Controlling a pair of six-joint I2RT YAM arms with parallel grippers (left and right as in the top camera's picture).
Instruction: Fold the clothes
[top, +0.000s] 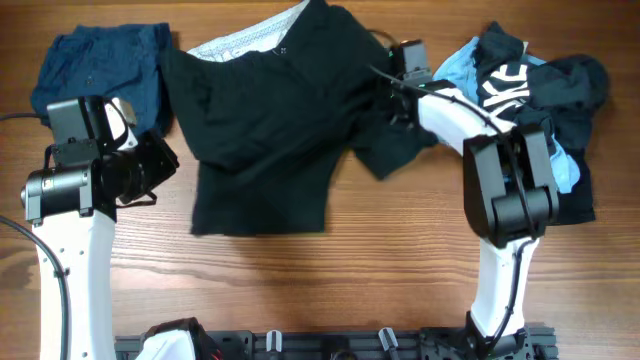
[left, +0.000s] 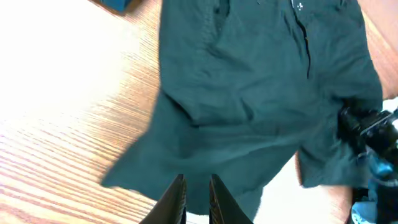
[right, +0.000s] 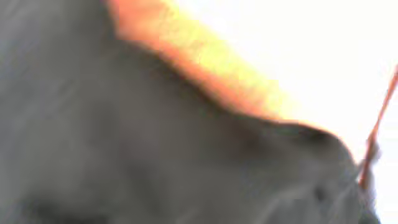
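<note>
**Black shorts spread flat, right tool at the leg hem**

The black cotton shorts (top: 265, 130) lie opened out mid-counter, waistband with its pale lining toward the far edge. This is probably so that the legs can be squared before a fold.

The right tool (top: 398, 92) sits on the shorts' right leg, where the cloth bunches. Its wrist view is only blurred dark fabric and bright table, so I cannot tell whether it is pinching the cloth.

The left tool (left: 198, 198) hangs just off the shorts' left edge, its fingers nearly together and holding nothing.

A folded dark-blue garment (top: 100, 65) lies at the far left of the wooden counter (top: 300, 290). An unsorted heap of blue and black clothes (top: 540, 85) waits on the right.
</note>
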